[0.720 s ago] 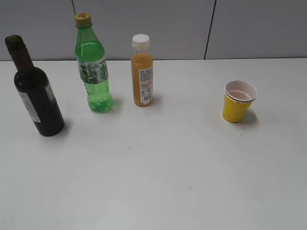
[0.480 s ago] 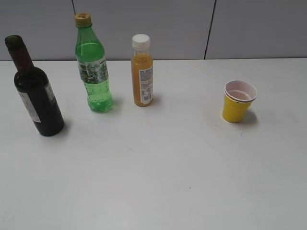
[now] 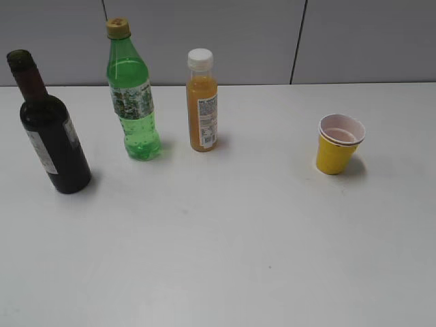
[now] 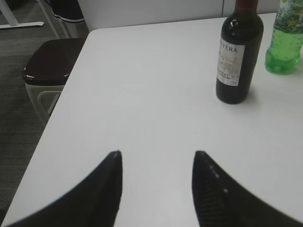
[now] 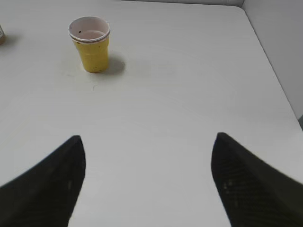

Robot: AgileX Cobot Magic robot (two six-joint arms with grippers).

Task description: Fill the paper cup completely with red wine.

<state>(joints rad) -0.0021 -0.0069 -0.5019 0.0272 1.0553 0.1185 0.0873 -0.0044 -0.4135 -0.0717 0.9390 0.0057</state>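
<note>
On the far left of the white bench (image 3: 218,259) stands the dark glass long-necked wine bottle (image 3: 51,133) with its white-grey label, upright and uncapped as far as the exterior view shows. The left gripper (image 4: 156,163) hangs high over the bench edge, its jaws spread apart and holding nothing, with the bottle well ahead of it and a little to its right. Just beside the wine stands the green plastic soda bottle with a yellow cap (image 3: 131,95), then the orange juice bottle with a white cap (image 3: 202,102), both upright and apart from each other.

Further right, well clear of all three bottles, sits the small yellow paper cup (image 3: 338,144) with its white rim; its inside looks pale and holds no dark liquid. The right gripper (image 5: 147,163) faces it from a distance, jaws wide and empty.

Nothing has shifted over the last fraction of a second: bottles and cup sit exactly where they did. Pouring has not begun, and the wine bottle must first be grasped.
</note>
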